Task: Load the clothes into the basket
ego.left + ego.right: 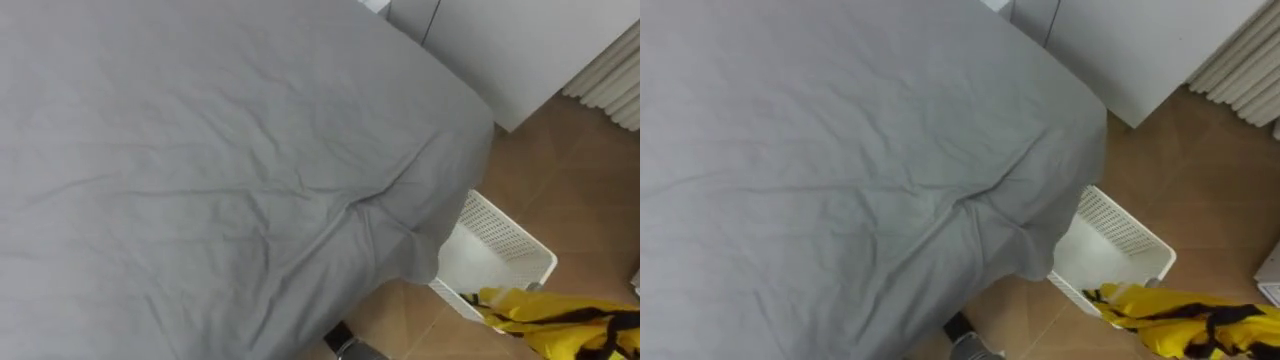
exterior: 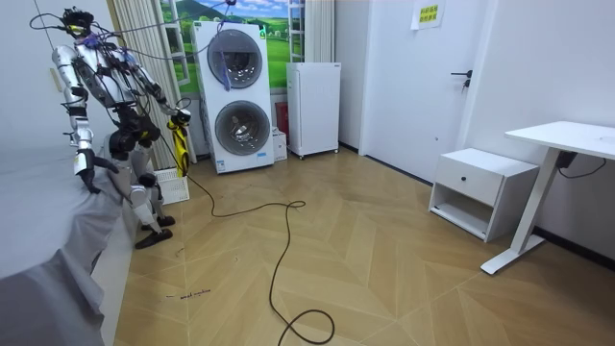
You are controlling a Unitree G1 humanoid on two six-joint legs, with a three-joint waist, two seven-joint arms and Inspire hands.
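Grey bed [image 1: 200, 180] beside white basket [image 1: 500, 255] (wood floor [image 1: 570, 180])

- Grey bedsheet [image 1: 200, 180], creased, draped over the bed corner.
- White perforated basket [image 1: 497, 250] on wooden floor [image 1: 560, 160], beside that corner.
- Yellow garment [image 1: 555, 312] overlaps the basket's near rim.

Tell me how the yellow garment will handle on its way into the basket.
Probably floppy: the yellow garment hangs as a limp strip from the right hand in the room view. Likely light, since it looks like thin cloth bunched in folds. It may catch on the rim of the white basket, as it sits over that edge.
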